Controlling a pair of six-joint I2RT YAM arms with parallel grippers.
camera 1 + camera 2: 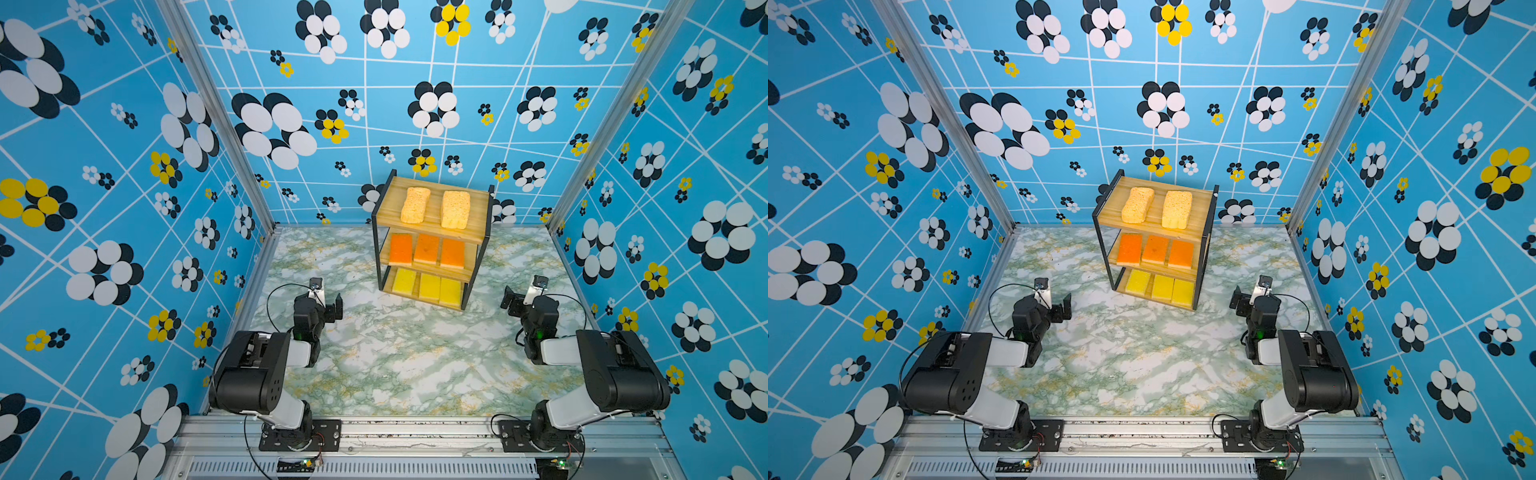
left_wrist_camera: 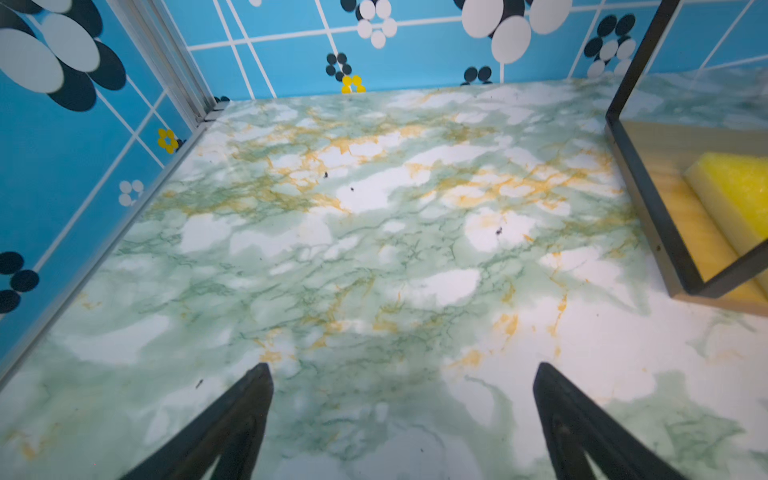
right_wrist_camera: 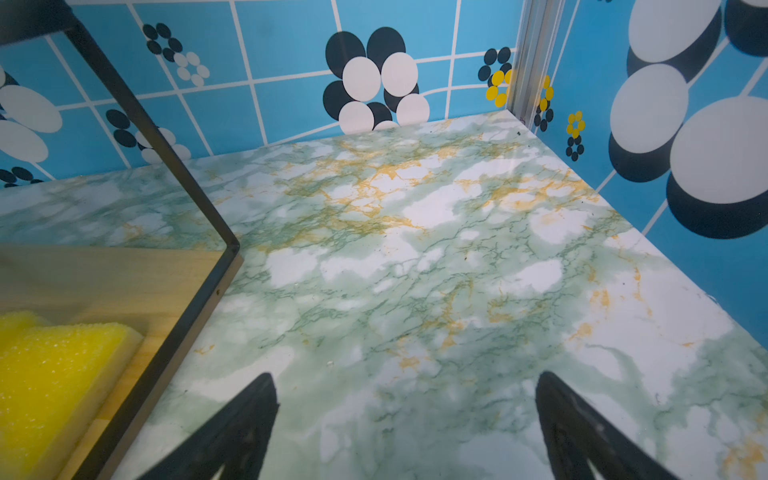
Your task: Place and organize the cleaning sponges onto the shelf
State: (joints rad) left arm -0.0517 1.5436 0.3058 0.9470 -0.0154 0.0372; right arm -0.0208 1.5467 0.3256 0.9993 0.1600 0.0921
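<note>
The shelf [image 1: 434,206] [image 1: 1155,203] stands at the back middle of the marble table. Two tan sponges [image 1: 414,205] [image 1: 455,209] lie on its top board. Three orange sponges [image 1: 427,249] fill the middle board and three yellow sponges [image 1: 429,286] the bottom board. My left gripper [image 1: 332,309] [image 2: 402,365] hovers open and empty over bare table, left of the shelf. My right gripper [image 1: 513,301] [image 3: 405,375] is open and empty to the right of it. Each wrist view catches a shelf corner [image 2: 648,195] [image 3: 187,316] with a yellow sponge [image 2: 735,195] [image 3: 54,365].
Blue flower-patterned walls [image 1: 124,208] enclose the table on the left, back and right. An aluminium rail [image 1: 415,432] carrying both arm bases runs along the front edge. Marble tabletop [image 1: 407,353] stretches between the arms and the shelf.
</note>
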